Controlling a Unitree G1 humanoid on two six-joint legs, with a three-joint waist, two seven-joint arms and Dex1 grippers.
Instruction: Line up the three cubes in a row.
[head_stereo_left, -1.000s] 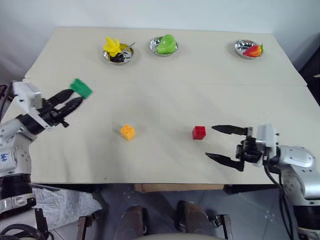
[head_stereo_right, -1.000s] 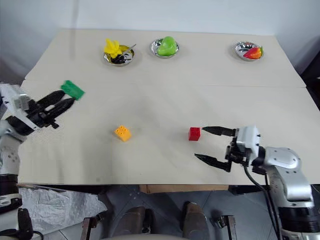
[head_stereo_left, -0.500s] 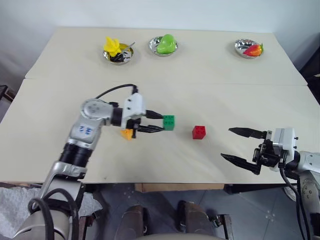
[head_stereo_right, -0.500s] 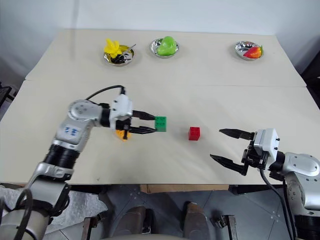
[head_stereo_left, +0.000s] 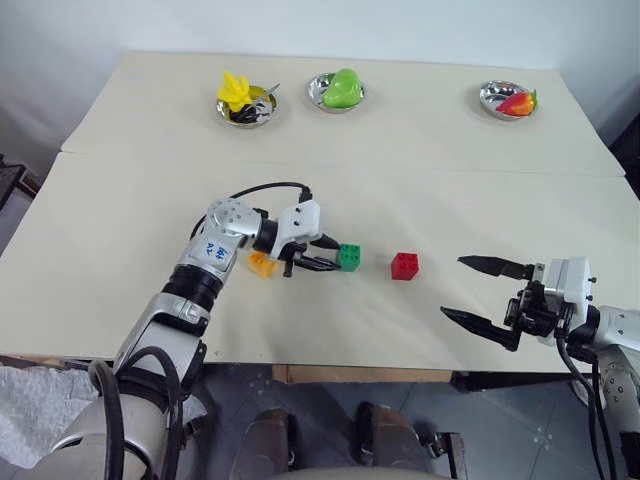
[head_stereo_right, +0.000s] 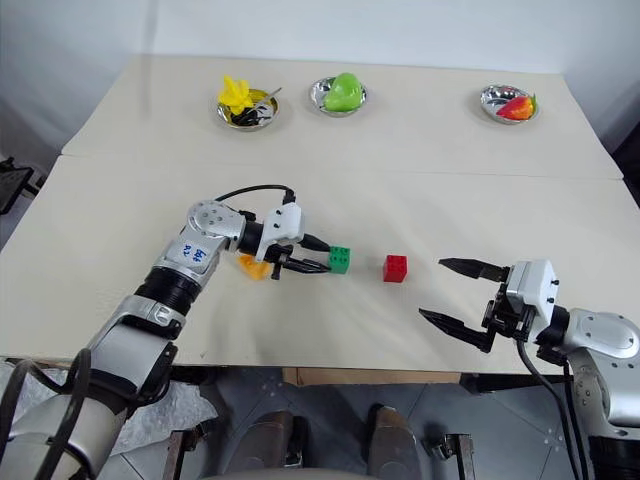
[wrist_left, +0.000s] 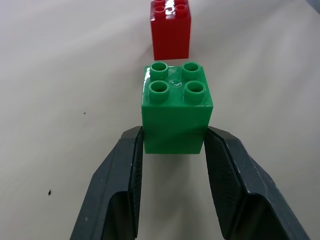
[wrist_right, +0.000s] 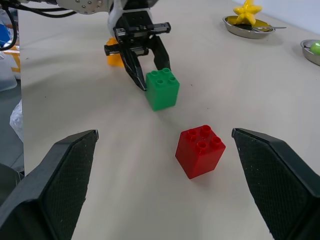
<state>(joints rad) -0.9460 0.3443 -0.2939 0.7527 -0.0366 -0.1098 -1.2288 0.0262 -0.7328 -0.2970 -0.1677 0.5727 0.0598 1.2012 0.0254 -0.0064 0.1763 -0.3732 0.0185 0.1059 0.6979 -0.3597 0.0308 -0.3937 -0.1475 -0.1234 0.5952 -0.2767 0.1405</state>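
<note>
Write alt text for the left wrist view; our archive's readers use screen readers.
The left hand grips a green cube, studs up, between its two black fingers at the cube's lower sides. A red cube sits just beyond it on the beige table, with a small gap between them.

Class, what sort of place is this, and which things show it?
Probably a robot test bench: a plain table, toy bricks like the green cube, and toy foods in steel bowls.
</note>
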